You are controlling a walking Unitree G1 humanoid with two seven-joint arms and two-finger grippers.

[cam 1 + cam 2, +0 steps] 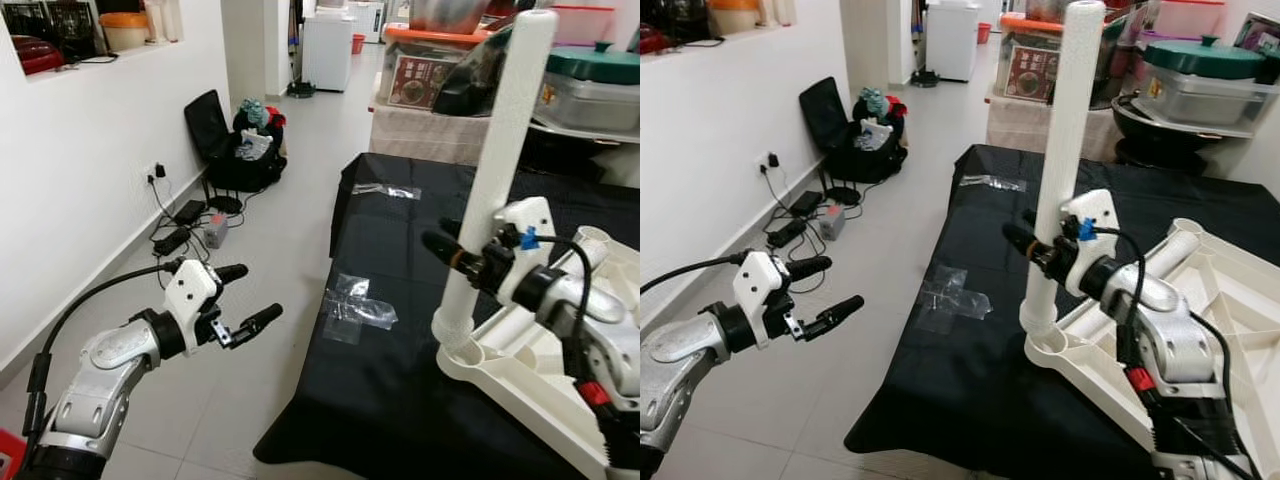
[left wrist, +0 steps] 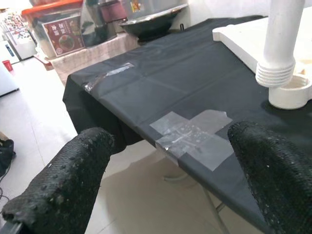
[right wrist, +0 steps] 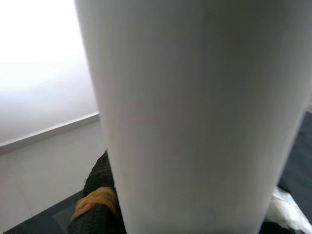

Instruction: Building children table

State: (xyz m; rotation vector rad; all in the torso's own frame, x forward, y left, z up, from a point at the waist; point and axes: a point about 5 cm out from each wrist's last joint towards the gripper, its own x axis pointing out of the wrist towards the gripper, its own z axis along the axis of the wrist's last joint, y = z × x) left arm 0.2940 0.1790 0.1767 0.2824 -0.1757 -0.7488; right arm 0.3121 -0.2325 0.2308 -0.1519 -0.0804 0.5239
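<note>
White plastic table top (image 1: 1230,330), turned upside down, lies on the black cloth-covered table (image 1: 970,400), just beside the right gripper (image 1: 1032,240). One tall white round plastic leg (image 1: 1065,150) is held upright just above its near corner socket, and a second such leg (image 1: 1160,262) lies in the ribbed underside behind the gripper. The right gripper's two black fingers are clamped on the upright leg, low on its smooth tube. The left gripper (image 1: 245,298) hovers over the grey tiled floor (image 1: 250,230), well apart from the table edge, its two rough black fingers (image 2: 63,180) spread with nothing between them. Ahead of it, two clear tape patches (image 1: 358,305) stick on the cloth.
</note>
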